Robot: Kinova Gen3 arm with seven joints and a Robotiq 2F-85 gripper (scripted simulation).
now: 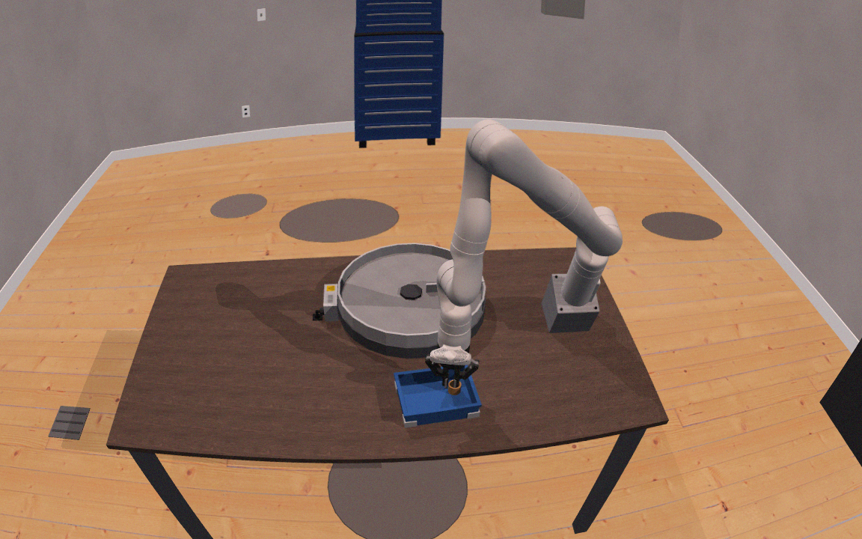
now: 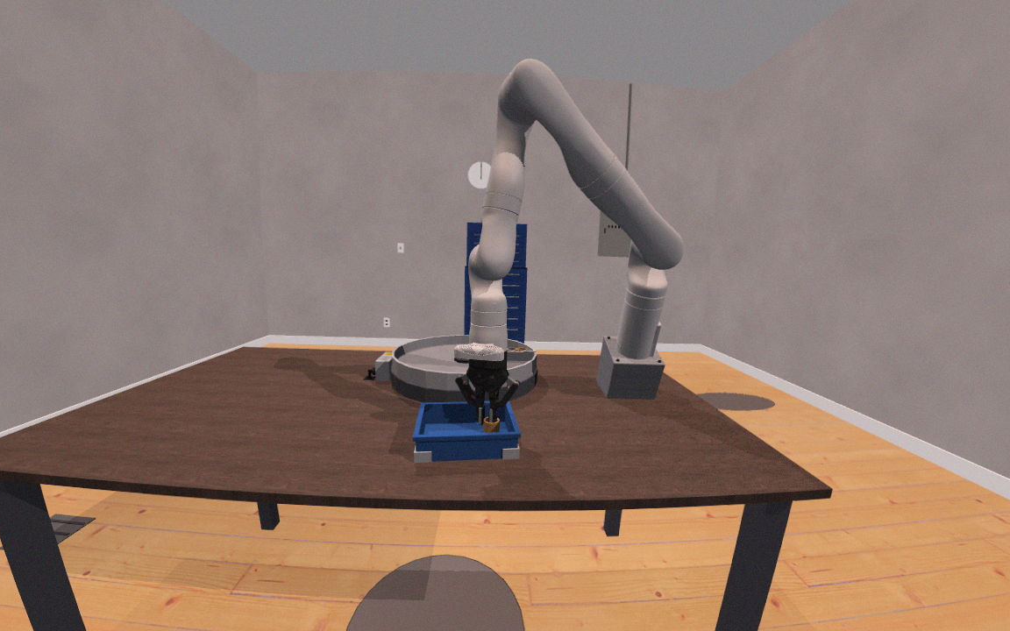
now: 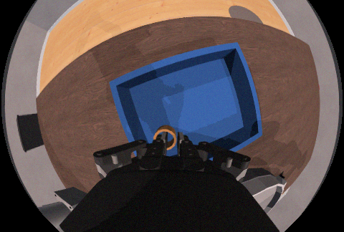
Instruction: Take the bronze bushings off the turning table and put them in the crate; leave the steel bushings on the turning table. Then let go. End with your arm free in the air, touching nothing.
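A bronze bushing [image 1: 454, 391] [image 2: 491, 428] [image 3: 167, 128] is upright in the blue crate [image 1: 437, 414] [image 2: 465, 448] [image 3: 179, 58], near its right side in the top and exterior views. My gripper [image 1: 450, 382] [image 2: 486, 416] [image 3: 172, 137] points down into the crate. Its fingers are slightly open, one inside the bushing's ring and one outside, with a gap about the wall. The grey turning table [image 1: 380, 335] [image 2: 430, 383] stands behind the crate. Some bronze-coloured pieces [image 2: 520, 350] show at its right side. The arm hides part of it, and I make out no steel bushing.
The crate's walls stand around the fingers. A grey control box [image 1: 330, 308] [image 2: 383, 368] sits at the turning table's left. The arm's base [image 1: 569, 314] [image 2: 630, 376] stands at the right on the brown table [image 1: 253, 402] [image 2: 258, 439].
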